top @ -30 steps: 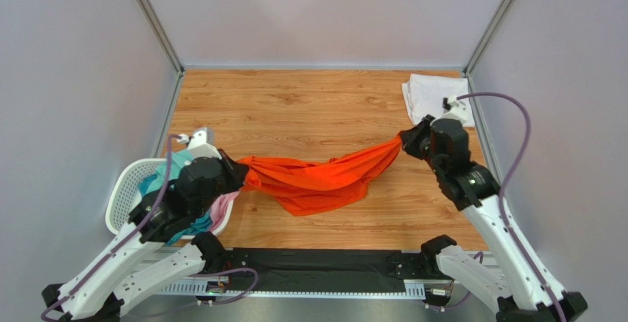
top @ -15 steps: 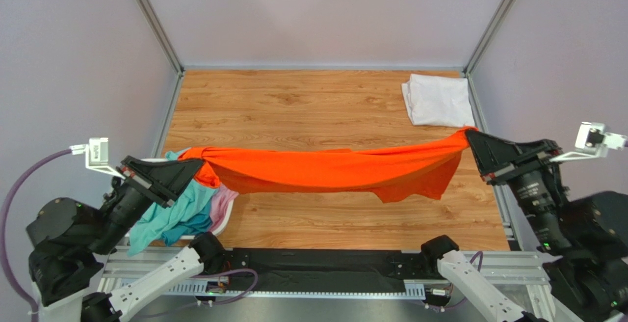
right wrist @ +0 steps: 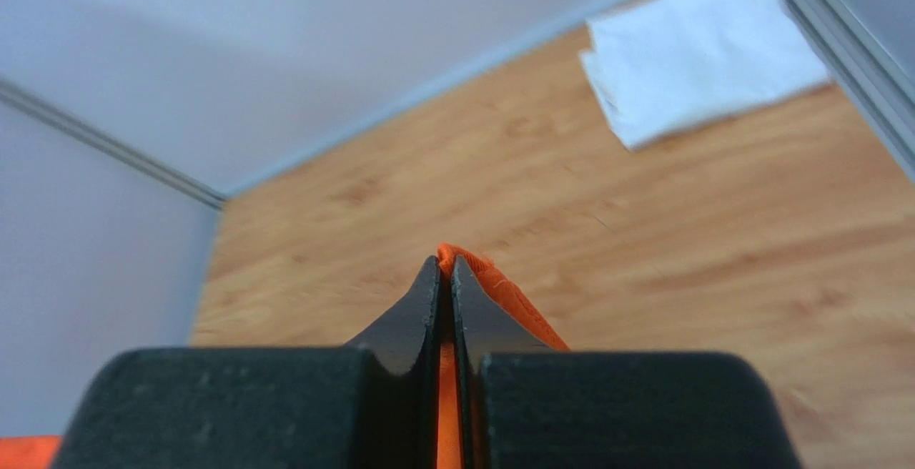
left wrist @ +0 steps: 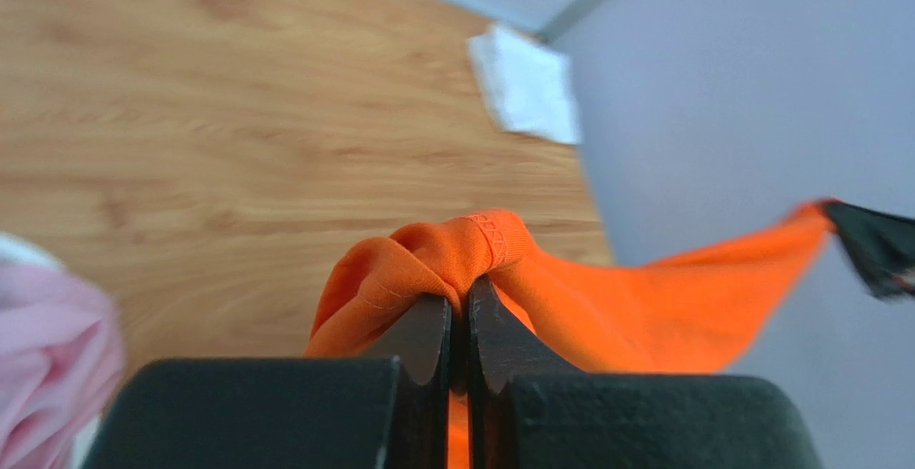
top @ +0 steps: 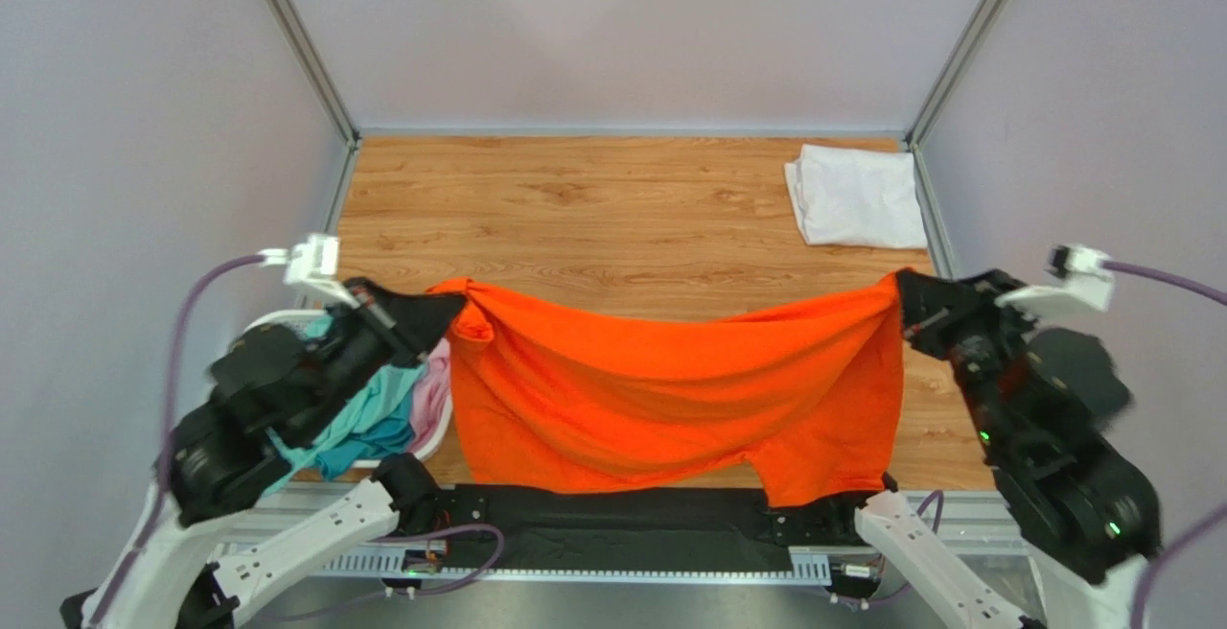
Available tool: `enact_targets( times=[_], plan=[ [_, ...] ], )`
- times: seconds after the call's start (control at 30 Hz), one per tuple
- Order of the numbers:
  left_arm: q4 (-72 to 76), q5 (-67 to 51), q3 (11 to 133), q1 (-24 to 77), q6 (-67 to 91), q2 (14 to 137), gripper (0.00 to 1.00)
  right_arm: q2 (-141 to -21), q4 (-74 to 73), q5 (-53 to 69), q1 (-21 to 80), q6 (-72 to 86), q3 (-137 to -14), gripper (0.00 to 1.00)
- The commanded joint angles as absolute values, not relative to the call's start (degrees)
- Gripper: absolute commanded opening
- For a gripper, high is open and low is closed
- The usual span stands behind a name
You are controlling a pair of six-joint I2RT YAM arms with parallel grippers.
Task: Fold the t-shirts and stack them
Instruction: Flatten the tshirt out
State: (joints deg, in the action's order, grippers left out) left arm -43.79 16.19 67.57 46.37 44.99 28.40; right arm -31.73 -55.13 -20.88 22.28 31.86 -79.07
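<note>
The bright orange t-shirt (top: 677,392) hangs stretched in the air between my two grippers, its lower part draping over the table's near edge. My left gripper (top: 450,304) is shut on its left top corner; the bunched orange hem shows above the closed tips in the left wrist view (left wrist: 462,260). My right gripper (top: 905,291) is shut on the right top corner; orange cloth pokes out between the tips in the right wrist view (right wrist: 446,265). A folded white t-shirt (top: 856,195) lies at the far right corner. Teal (top: 353,421) and pink (top: 432,402) shirts lie in the basket.
A white mesh laundry basket (top: 242,356) stands at the near left, partly hidden by my left arm. The wooden table (top: 605,227) is walled by grey panels at the back and both sides. A black bar runs along the near edge (top: 619,514).
Both grippers have moved up, holding the orange shirt. The shirt has dropped open from a taut band into a wide hanging sheet.
</note>
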Motion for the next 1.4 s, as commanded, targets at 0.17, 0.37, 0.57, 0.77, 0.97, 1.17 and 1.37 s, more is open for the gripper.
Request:
enact_targets(
  times=[0.17,0.37,0.57,0.77,0.97,1.17,1.37],
  plan=[
    [-33.5,27.2,54.8,33.9,47.1,63.5,0.00,-56.0,-38.4,-29.2,13.0,29.8,-55.3,0.00],
    [-36.1,11.0,77.6,21.9,40.5,97.2,0.52,-82.0,-30.8,-18.5,3.9,25.9,-63.7,0.22],
    [-37.4,9.1,82.9,22.1,38.5,97.5,1.00,-80.2,-33.3,-17.9,3.8,25.7,-66.4,1.00],
    [-37.9,5.5,68.7,22.7,39.7,78.9,1.00,-61.1,-38.3,-12.7,3.8,28.2,-58.8,1.00],
    [-38.3,4.7,49.3,30.2,44.7,54.0,1.00,-41.9,-44.5,-7.9,3.8,33.1,-46.9,1.00],
    [-40.6,3.0,34.2,37.5,54.1,40.4,1.00,-23.6,-46.2,-0.8,3.7,37.1,-35.8,1.00],
    [-43.5,7.9,29.3,42.9,61.5,42.4,0.98,-18.4,-46.7,-0.9,3.8,37.7,-33.1,1.00]
  ],
)
